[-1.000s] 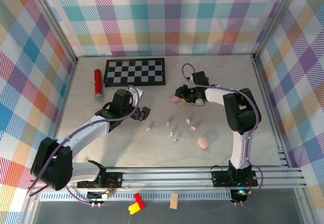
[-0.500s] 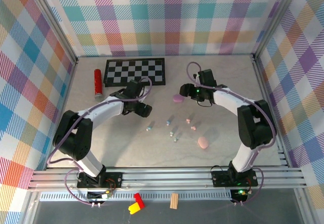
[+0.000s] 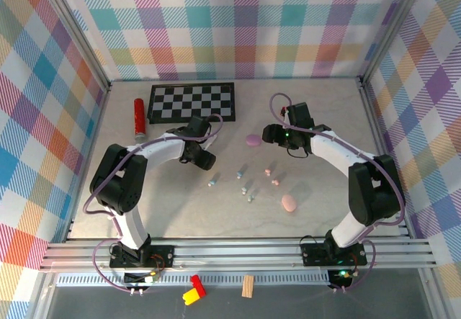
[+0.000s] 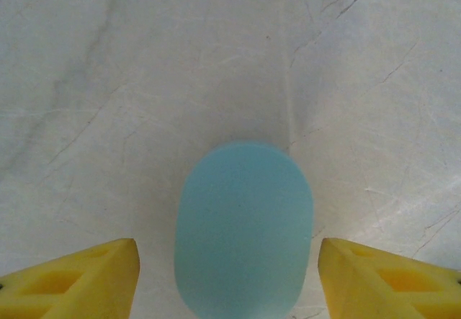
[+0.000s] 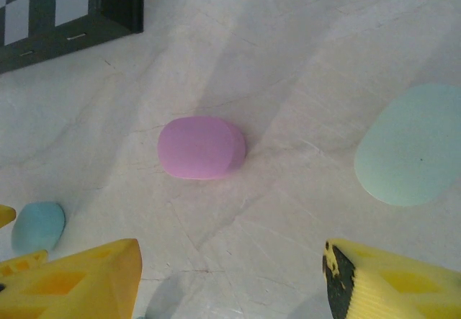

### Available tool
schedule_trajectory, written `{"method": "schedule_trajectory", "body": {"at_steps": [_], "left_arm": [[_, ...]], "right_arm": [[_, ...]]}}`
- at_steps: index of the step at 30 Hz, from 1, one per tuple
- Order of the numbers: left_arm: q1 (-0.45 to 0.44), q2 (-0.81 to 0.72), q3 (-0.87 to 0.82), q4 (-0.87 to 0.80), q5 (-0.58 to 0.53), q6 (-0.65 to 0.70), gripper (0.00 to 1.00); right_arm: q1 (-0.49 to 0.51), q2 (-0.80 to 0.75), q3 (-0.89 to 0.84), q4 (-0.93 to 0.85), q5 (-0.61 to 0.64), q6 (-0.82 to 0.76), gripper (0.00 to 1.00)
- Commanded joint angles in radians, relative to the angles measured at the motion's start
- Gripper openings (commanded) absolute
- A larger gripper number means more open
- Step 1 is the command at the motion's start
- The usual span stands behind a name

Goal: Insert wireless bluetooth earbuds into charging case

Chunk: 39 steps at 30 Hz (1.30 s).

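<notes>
The left hand (image 4: 227, 268) stands wide open with the blue case (image 4: 243, 229) between its yellow fingers (image 4: 79, 279), gripping nothing yet. The right hand (image 5: 230, 276), equally open and empty, hovers short of the purple case (image 5: 202, 147). The earbuds (image 3: 213, 182) lie loose about the middle of the worktop (image 3: 324, 189), toward its near edge. For a sound grasp, the left hand should probably lower squarely and close across the case's narrow sides without skidding it.

No text, brand or number can be read anywhere. Small pale marks are seen on the dark border of the chessboard (image 5: 65, 13) at the far left, but they are too blurred to be made out.
</notes>
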Motion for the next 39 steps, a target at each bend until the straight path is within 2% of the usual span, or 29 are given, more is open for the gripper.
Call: {"method": "schedule_trajectory", "body": {"at_steps": [1,4,6,7,11,14,18,21,25,28,37,39], "left_arm": [[-0.004,0.021,0.021,-0.014,0.021,-0.006,0.56],[-0.005,0.017,0.016,-0.013,0.024,-0.001,0.51],[-0.007,0.004,0.006,-0.004,0.025,0.001,0.42],[-0.006,-0.005,-0.002,0.004,0.027,0.002,0.41],[-0.008,-0.053,-0.035,0.045,0.024,0.011,0.4],[-0.01,-0.123,-0.076,0.104,0.059,0.021,0.39],[-0.033,-0.224,-0.128,0.204,0.144,0.06,0.39],[-0.055,-0.311,-0.188,0.3,0.258,0.131,0.39],[-0.074,-0.4,-0.238,0.387,0.423,0.203,0.39],[-0.094,-0.436,-0.246,0.406,0.474,0.243,0.39],[-0.14,-0.474,-0.255,0.436,0.52,0.311,0.39],[-0.142,-0.475,-0.248,0.438,0.531,0.305,0.38]], "right_arm": [[-0.005,-0.031,0.026,-0.034,0.008,-0.017,0.67],[-0.005,-0.046,0.031,-0.039,-0.005,-0.012,0.67],[-0.004,-0.064,0.027,-0.039,-0.019,-0.007,0.67],[-0.005,-0.076,0.024,-0.04,-0.031,-0.005,0.67],[-0.003,-0.132,0.012,-0.052,-0.085,0.003,0.67],[-0.003,-0.173,0.012,-0.074,-0.175,0.007,0.67],[-0.004,-0.181,0.047,-0.135,-0.378,0.023,0.67],[0.001,-0.162,0.076,-0.171,-0.508,0.019,0.68],[0.019,-0.131,0.091,-0.171,-0.609,0.014,0.68],[0.038,-0.102,0.102,-0.154,-0.683,0.027,0.68],[0.115,-0.052,0.116,-0.083,-0.73,0.075,0.69],[0.117,-0.044,0.115,-0.079,-0.736,0.074,0.64]]}}
